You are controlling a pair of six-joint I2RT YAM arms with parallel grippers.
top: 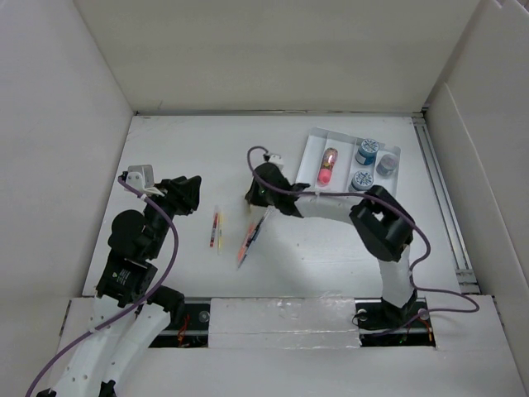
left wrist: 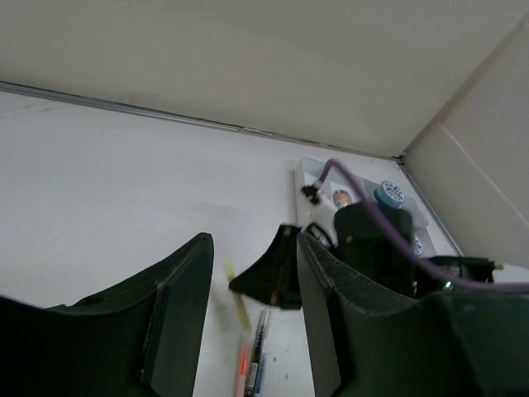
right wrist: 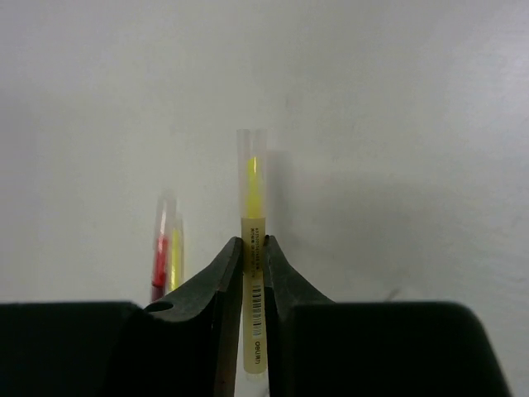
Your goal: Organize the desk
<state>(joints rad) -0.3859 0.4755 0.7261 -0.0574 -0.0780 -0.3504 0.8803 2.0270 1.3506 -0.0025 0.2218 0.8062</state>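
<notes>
The desk (top: 190,149) is a flat white tabletop between tall white walls. My right gripper (top: 251,199) is shut on a yellow highlighter (right wrist: 253,248) and holds it near the desk's middle; in the right wrist view its clear cap sticks out past the gripper (right wrist: 254,241). In the left wrist view the highlighter (left wrist: 238,303) points down from that gripper. A red and a yellow pen (top: 216,230) lie side by side to its left. An orange and a blue pen (top: 248,240) lie below it. My left gripper (top: 193,195) is open and empty, left of the pens.
A small white compartmented tray (top: 311,149) sits at the back right, holding a pink object (top: 328,166), two blue rolls (top: 366,152) and a grey roll (top: 386,164). White walls close in the left, back and right sides.
</notes>
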